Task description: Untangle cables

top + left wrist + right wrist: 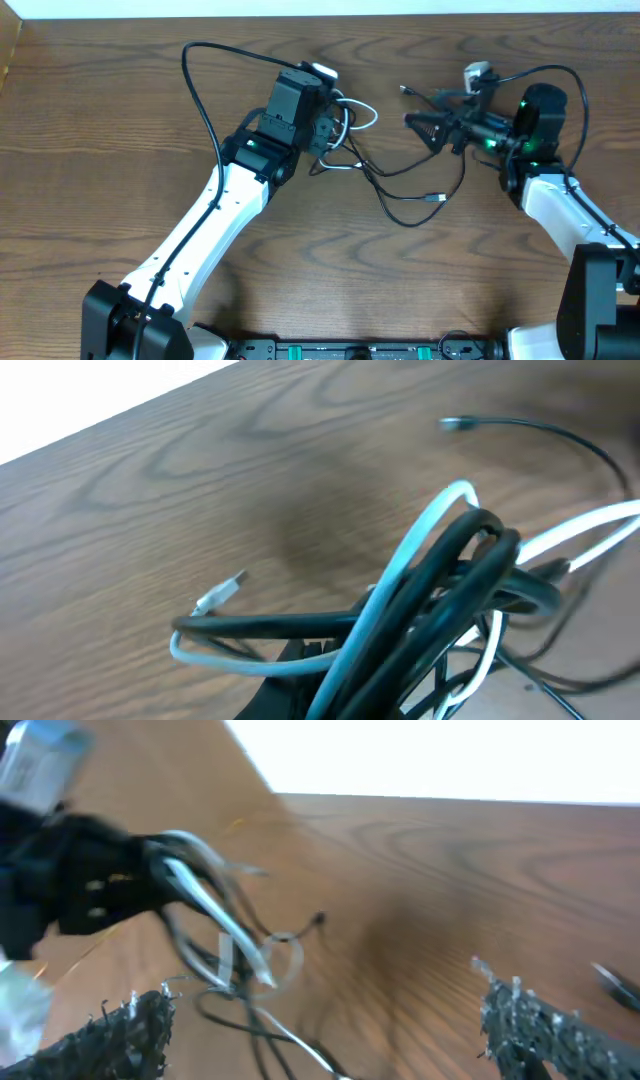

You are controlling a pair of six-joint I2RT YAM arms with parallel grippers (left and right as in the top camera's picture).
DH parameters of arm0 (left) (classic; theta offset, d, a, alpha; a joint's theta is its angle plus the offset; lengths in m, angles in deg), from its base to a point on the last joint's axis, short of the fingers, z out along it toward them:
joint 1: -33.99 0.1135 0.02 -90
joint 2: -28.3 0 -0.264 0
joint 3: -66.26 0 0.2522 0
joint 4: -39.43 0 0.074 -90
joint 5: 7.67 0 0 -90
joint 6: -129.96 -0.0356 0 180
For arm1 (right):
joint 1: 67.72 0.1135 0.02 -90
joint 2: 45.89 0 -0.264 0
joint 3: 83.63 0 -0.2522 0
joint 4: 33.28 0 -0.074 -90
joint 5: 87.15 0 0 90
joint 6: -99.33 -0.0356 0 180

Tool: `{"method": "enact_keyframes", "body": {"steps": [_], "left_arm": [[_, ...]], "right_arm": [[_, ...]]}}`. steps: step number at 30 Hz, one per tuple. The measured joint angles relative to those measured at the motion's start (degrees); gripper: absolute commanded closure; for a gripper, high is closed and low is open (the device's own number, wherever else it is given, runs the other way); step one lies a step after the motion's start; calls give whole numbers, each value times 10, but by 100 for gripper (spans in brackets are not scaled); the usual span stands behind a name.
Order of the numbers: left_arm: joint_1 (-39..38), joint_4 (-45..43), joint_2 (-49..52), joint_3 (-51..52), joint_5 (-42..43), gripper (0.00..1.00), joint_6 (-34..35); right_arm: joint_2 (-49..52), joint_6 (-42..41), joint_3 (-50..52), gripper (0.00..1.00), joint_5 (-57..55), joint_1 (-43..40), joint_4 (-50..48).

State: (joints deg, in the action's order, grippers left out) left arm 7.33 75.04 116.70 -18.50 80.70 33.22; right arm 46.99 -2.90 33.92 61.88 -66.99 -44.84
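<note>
two black cables (480,560), one white cable (585,525), two arms (200,230) (560,200), one table (100,150).

Dark brown wood-grain table (100,150), bright white strip (150,8) along its far edge

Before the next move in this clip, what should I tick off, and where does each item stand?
1. Left hand shut on the cable bundle: ok.
2. Right hand open: ok.
3. Nothing caught between the right hand's fingers: ok.
4. Cable bundle teased apart: not ok, black and white strands wound together at the left hand.
5. Loose plug lying free on the table: ok.
</note>
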Motion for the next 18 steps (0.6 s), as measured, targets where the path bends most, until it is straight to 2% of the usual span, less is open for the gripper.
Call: {"method": "enact_keyframes", "body": {"steps": [2, 3, 5, 7, 18], "left_arm": [[0, -7, 0, 0, 46, 92, -20], [0, -13, 0, 0, 67, 92, -26], [0, -20, 0, 0, 104, 92, -35], [0, -24, 0, 0, 136, 92, -40], [0, -25, 0, 0, 161, 92, -43]], "right_arm": [[0, 18, 0, 13, 19, 21, -4], [0, 24, 0, 23, 23, 30, -5], [0, 52, 0, 80, 32, 57, -5], [0, 63, 0, 98, 31, 71, -6], [0, 80, 0, 99, -25, 97, 19]]}}
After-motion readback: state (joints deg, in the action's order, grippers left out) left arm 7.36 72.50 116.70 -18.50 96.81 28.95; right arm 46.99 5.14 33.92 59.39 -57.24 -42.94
